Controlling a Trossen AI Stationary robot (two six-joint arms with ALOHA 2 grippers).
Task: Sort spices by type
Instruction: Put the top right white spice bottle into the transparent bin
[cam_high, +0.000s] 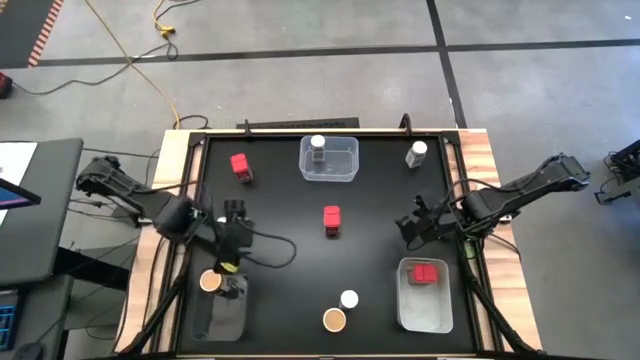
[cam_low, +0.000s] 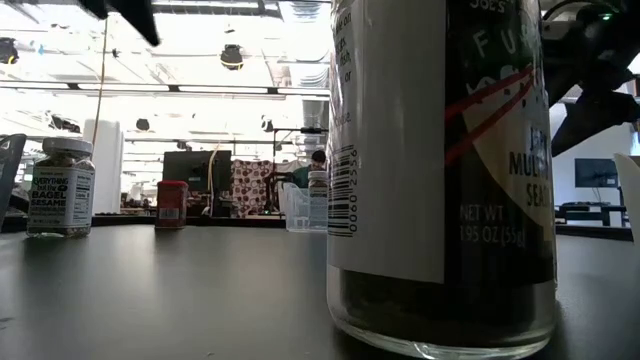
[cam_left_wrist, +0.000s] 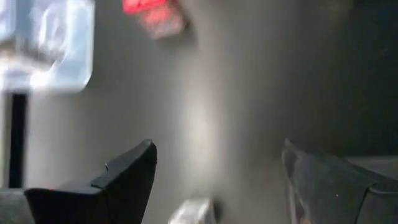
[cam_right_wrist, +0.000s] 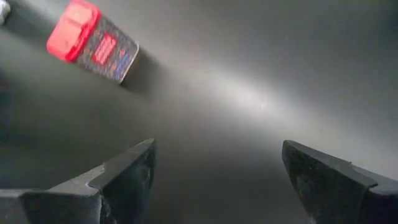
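Note:
A red spice box (cam_high: 331, 220) stands mid-table and also shows in the right wrist view (cam_right_wrist: 92, 40) and, blurred, in the left wrist view (cam_left_wrist: 152, 15). My right gripper (cam_high: 408, 228) is open and empty to its right, pointing at it. My left gripper (cam_high: 238, 222) is open and empty at the left. Another red box (cam_high: 240, 165) stands far left, and one red box lies in the near-right bin (cam_high: 425, 315). A white-lidded jar (cam_high: 317, 146) stands in the far bin (cam_high: 345, 165). Two more white-lidded jars (cam_high: 417, 152) (cam_high: 348, 298) and one tan-lidded jar (cam_high: 210, 282) (cam_high: 334, 319) stand on the table; another tan-lidded jar is in the near-left bin.
A clear bin (cam_high: 220, 318) at the near left holds something dark (cam_high: 233, 290). A cable (cam_high: 275, 250) loops on the table by the left arm. In the low view a large jar (cam_low: 440, 170) stands close in front and hides the table's middle.

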